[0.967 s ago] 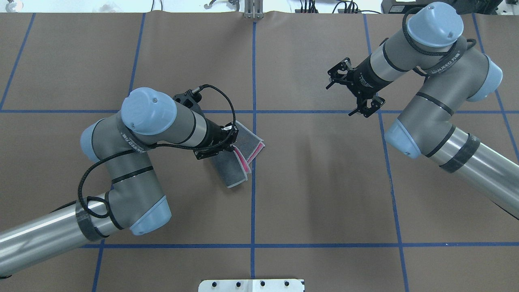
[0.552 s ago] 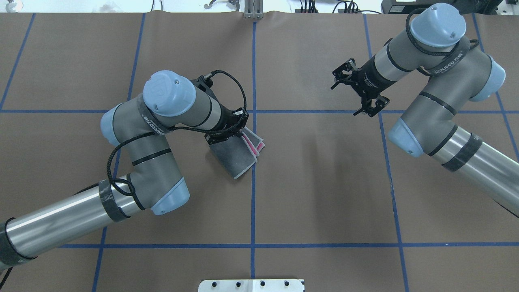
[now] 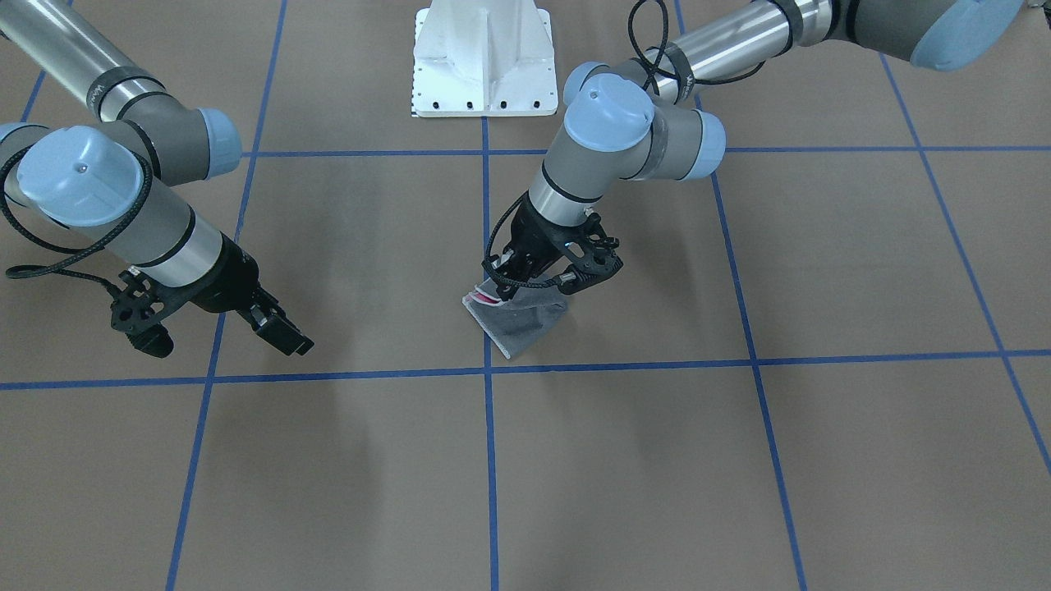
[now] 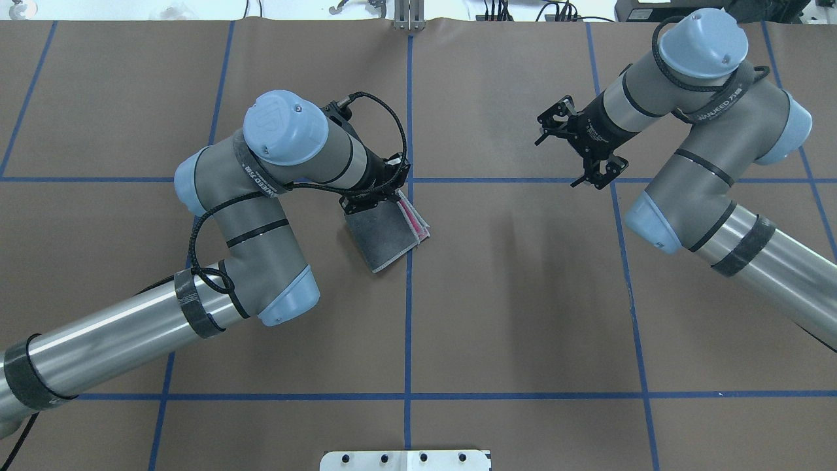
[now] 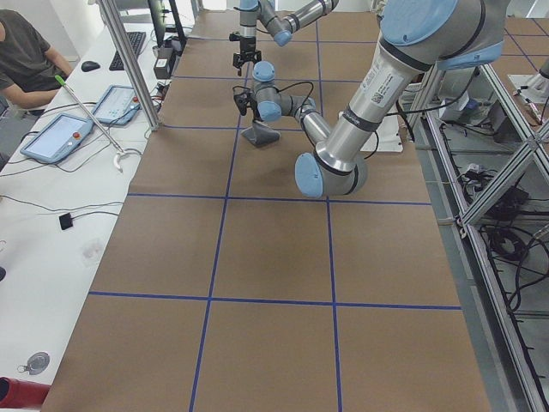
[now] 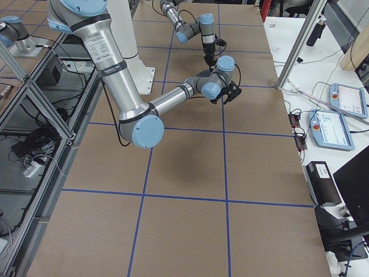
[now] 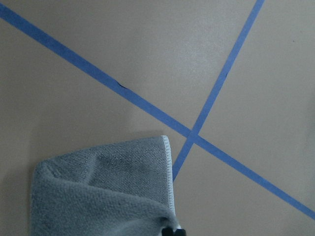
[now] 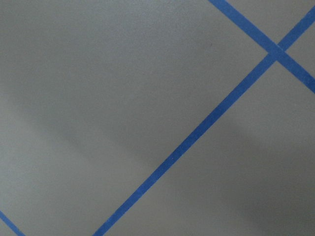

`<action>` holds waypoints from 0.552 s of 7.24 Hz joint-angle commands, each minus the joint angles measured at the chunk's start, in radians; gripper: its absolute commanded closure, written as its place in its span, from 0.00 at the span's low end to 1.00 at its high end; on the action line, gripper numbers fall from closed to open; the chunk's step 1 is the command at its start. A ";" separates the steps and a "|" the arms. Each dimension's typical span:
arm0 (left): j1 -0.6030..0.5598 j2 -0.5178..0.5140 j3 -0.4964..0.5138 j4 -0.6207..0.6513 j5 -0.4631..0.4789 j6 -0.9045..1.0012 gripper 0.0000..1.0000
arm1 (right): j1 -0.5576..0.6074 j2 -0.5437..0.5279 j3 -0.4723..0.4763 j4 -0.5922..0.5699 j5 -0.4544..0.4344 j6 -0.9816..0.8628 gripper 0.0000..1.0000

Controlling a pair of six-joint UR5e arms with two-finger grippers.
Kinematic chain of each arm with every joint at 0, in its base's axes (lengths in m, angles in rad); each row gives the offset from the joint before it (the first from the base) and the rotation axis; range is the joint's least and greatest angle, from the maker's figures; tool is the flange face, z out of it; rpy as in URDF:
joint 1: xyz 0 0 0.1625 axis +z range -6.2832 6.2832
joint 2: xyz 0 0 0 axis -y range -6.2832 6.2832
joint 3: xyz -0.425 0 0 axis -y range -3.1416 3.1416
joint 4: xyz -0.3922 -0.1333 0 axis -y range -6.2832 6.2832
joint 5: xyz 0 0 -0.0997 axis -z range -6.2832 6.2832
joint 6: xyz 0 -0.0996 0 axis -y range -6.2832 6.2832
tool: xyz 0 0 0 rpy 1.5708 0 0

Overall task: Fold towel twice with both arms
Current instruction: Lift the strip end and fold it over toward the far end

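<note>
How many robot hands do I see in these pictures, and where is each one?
2. The left hand grips the towel near the table's middle. The right hand is open over bare table, apart from the towel. None seems hidden.

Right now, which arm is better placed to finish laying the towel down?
Left. The left arm has its jaws closed on the folded towel, with one edge lifted off the table. The right arm hangs far off to the side, jaws open and empty.

White lettering, apparently "HANJEED", on the black strap (image 4: 719, 106) around the right arm (image 4: 696, 173).
</note>
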 commanded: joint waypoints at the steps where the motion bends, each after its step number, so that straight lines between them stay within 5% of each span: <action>1: -0.003 -0.016 0.014 0.000 0.000 -0.002 1.00 | 0.000 0.000 -0.001 0.000 -0.001 0.000 0.00; 4: -0.018 -0.070 0.094 -0.012 0.000 -0.002 1.00 | 0.000 -0.001 -0.001 0.000 -0.001 0.000 0.00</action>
